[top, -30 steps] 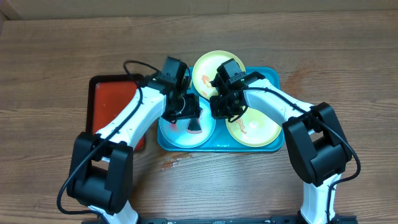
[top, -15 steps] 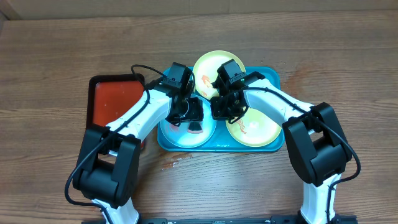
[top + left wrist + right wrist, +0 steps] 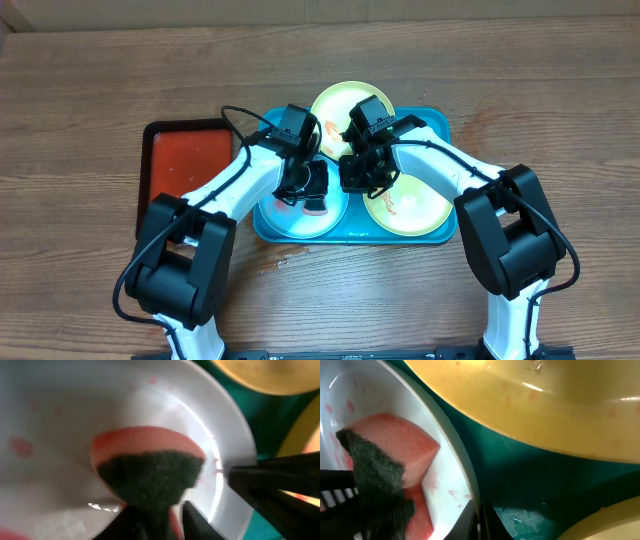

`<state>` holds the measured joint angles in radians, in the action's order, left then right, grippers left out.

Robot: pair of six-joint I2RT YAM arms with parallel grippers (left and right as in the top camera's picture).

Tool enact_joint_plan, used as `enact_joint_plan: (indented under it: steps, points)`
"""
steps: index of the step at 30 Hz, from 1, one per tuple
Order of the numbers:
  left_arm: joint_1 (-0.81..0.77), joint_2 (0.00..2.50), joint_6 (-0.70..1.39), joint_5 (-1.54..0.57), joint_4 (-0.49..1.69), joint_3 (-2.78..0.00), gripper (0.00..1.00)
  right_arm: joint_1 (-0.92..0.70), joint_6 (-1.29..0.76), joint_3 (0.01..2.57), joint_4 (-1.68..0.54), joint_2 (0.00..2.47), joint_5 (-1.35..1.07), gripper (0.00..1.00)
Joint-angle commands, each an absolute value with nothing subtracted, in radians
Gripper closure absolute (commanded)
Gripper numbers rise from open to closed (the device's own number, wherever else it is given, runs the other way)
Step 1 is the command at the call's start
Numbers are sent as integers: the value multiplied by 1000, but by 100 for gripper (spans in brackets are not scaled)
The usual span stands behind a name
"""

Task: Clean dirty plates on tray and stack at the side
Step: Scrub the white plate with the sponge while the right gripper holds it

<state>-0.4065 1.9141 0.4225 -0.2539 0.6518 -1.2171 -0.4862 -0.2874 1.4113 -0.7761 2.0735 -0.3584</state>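
1. Tabletop (image 3: 90, 90) of brown wood fills the overhead view. At centre left lies a red tray (image 3: 185, 160) with a black rim.
2. Just right of it sits the turquoise tray (image 3: 432, 122), at frame centre, its long axis running left to right across the picture.
3. In that tray's lower left lies the pale blue-white plate (image 3: 285, 222), flat and flecked with red.
4. Above this plate hangs the left gripper (image 3: 312, 192), its jaws closing on a sponge (image 3: 315, 207) that points toward the bottom of the frame.
5. Seen from the left wrist, the sponge (image 3: 150, 475) stands on the plate (image 3: 60, 410), its dark green scouring side toward the lens and pink foam behind. The fingers (image 3: 135, 522) are closing on it from both sides.
6. At the tray's top centre, the upper yellow-green plate (image 3: 332, 110) overhangs the far rim and carries orange smears.
7. The right gripper (image 3: 358, 180) sits just right of the left one. Seen from the right wrist, its tips are pressed together on the white plate's rim (image 3: 462, 467), with turquoise floor (image 3: 520, 480) beside them.
8. In the tray's lower right lies the right-hand yellow-green plate (image 3: 420, 210), also smeared with orange.
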Motion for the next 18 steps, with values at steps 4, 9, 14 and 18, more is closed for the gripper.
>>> enact_joint_plan:
  steps: [4,9,14,18]
  points:
    - [-410,1940,434,-151,664,-1209,94,-483,-292,1413,-769,2088,-356,96]
    - [-392,1940,434,12,726,-1209,96,-483,-292,1413,-768,2088,-356,96]
    - [-360,1939,434,173,776,-1212,96,-483,-292,1413,-768,2088,-355,96]
    - [-327,1939,433,230,825,-1256,96,-483,-293,1413,-768,2088,-353,96]
